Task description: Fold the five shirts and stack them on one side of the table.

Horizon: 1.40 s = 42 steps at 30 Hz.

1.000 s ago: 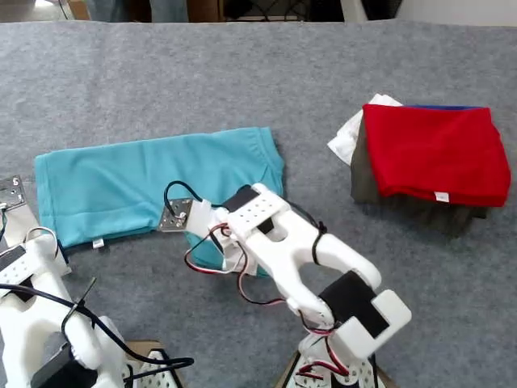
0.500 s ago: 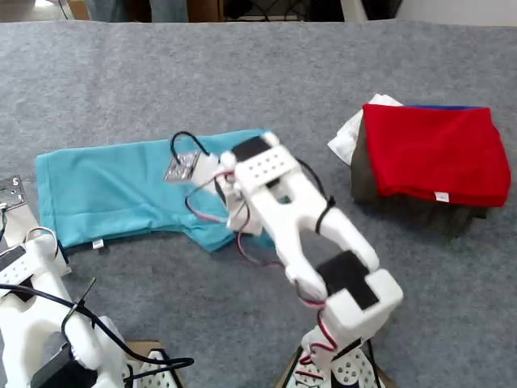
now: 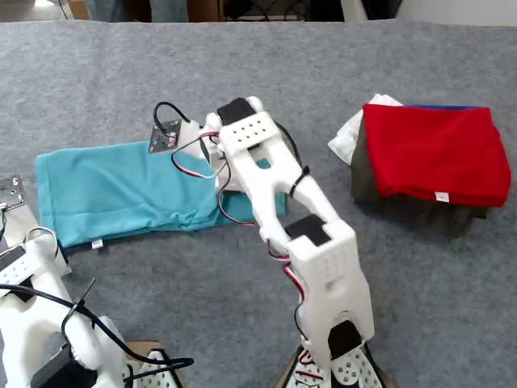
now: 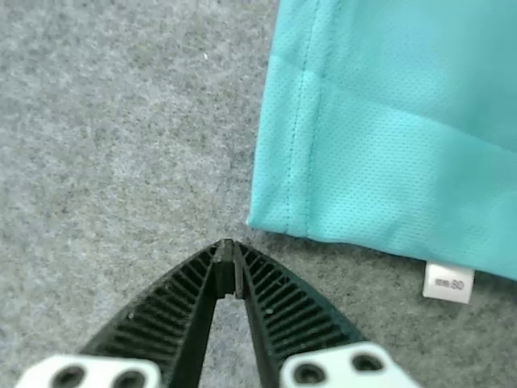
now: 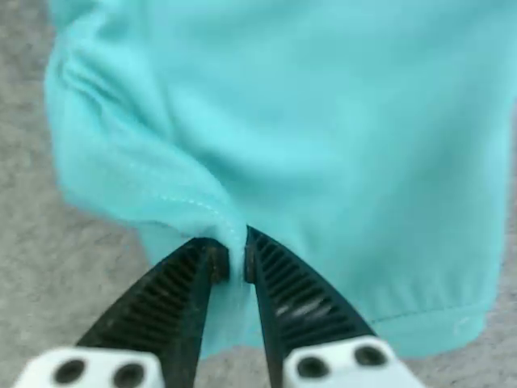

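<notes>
A teal shirt [image 3: 113,190] lies spread across the left middle of the grey table. My right gripper [image 3: 214,170] hangs over its right part, shut on a pinched fold of the teal cloth [image 5: 230,234]. The right arm stretches from the front edge over the shirt and hides the grasp in the high view. My left gripper [image 4: 228,263] is shut with nothing in it, just off the teal shirt's [image 4: 388,137] near-left corner, above bare table. A white label [image 4: 448,283] sits on the hem there. A red shirt [image 3: 436,153] tops a folded stack at the right.
Under the red shirt the stack shows olive [image 3: 363,182], white [image 3: 347,137] and blue [image 3: 440,107] layers. The left arm [image 3: 36,323] stands at the front left corner. Grey felt table [image 3: 242,65] runs open behind the shirt and between shirt and stack.
My right gripper has carried the teal shirt's near-right edge up and away from the front, toward the far left, folding it over. The left arm has not moved.
</notes>
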{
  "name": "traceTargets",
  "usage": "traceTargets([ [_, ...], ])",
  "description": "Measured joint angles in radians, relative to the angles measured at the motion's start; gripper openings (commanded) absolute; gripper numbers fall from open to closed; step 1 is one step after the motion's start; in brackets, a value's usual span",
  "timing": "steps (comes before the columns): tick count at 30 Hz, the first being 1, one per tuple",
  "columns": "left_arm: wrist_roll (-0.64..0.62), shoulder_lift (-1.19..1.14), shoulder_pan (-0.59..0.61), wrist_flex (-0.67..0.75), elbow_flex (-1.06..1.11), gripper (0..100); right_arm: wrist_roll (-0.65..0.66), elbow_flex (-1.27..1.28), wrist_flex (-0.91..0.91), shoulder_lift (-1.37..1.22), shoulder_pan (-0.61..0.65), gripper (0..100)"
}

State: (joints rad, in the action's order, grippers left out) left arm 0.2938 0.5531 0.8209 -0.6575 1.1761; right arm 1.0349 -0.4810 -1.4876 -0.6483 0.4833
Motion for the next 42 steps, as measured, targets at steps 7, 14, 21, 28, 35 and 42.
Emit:
traceTargets([
  [7, 0.0, 0.0, 0.0, 0.0, 0.0, 3, 0.0, -0.209, 0.0, -0.137, 0.0, 5.2],
  [14, 0.005, 0.0, 0.0, 0.0, 0.0, 3, 0.0, -0.262, -0.058, -0.167, 0.0, 35.5],
  [21, 0.006, 0.0, 0.0, 0.0, 0.0, 3, -0.077, -0.324, -0.095, -0.166, -0.044, 27.5],
  [28, 0.006, 0.0, 0.0, 0.0, 0.0, 3, -0.199, -0.39, -0.25, -0.063, -0.084, 2.5],
  [35, 0.009, 0.0, 0.012, -0.163, -0.161, 3, -0.322, -0.252, -0.262, 0.06, -0.054, 1.5],
  [42, 0.009, 0.0, 0.028, -0.328, -0.325, 3, -0.431, 0.002, 0.044, 0.051, 0.094, 1.5],
])
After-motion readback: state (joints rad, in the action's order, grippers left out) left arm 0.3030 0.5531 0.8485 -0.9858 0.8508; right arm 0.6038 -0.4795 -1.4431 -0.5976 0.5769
